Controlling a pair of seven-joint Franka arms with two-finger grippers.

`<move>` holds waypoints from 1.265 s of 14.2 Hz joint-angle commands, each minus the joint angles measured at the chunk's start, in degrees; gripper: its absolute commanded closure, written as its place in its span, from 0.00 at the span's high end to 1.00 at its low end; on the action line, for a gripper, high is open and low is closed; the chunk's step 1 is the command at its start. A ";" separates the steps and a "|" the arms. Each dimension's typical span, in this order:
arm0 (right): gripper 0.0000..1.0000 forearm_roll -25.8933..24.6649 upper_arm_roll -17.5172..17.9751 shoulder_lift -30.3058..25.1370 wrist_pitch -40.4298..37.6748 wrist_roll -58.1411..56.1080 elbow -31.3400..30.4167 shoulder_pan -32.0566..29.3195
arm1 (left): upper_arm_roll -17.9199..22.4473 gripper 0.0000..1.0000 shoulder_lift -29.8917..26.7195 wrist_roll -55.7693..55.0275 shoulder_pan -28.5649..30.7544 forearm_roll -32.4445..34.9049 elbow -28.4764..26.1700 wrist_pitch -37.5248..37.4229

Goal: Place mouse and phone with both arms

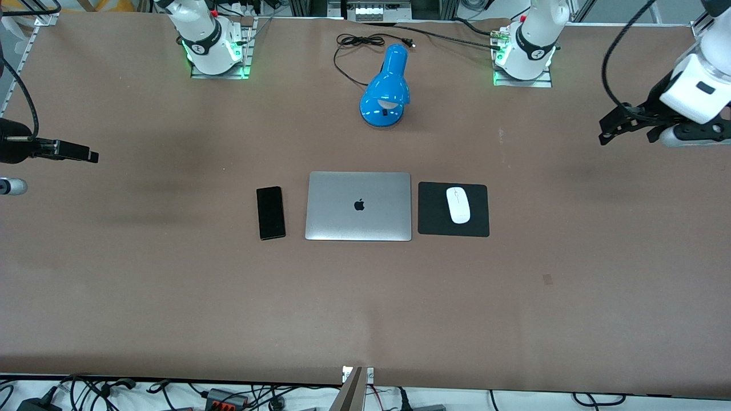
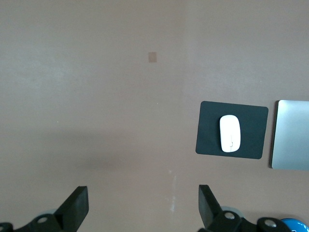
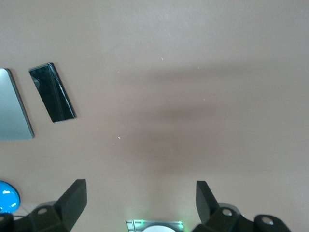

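The white mouse [image 1: 458, 205] lies on a square black mat [image 1: 434, 216] beside the closed silver laptop [image 1: 358, 206], toward the left arm's end. The black phone [image 1: 270, 212] lies flat on the table beside the laptop, toward the right arm's end. My left gripper [image 1: 606, 134] is open and empty, up in the air over bare table near the left arm's end. Its wrist view shows the mouse [image 2: 230, 133] well away from the open gripper [image 2: 143, 200]. My right gripper [image 1: 90, 155] is open and empty over the right arm's end. Its wrist view shows the phone [image 3: 52, 92] apart from the gripper [image 3: 141, 198].
A blue desk lamp [image 1: 386, 88] with a black cord stands between the two arm bases, farther from the front camera than the laptop. The brown table [image 1: 365, 308] reaches to the front edge, where cables lie. A small patch [image 1: 547, 278] marks the table.
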 commanded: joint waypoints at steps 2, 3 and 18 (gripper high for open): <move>1.00 -2.40 0.70 -10.19 6.20 20.11 -8.01 6.97 | 0.70 1.00 0.08 1.22 0.70 1.01 1.32 0.24; 1.00 -4.59 0.70 -11.51 6.48 23.39 -9.07 9.18 | 0.70 1.00 0.96 1.22 0.79 1.10 2.04 -0.20; 1.00 -3.39 -9.35 -7.65 6.04 4.70 -2.32 17.77 | 7.73 1.00 4.92 1.40 -6.77 1.19 6.26 -1.78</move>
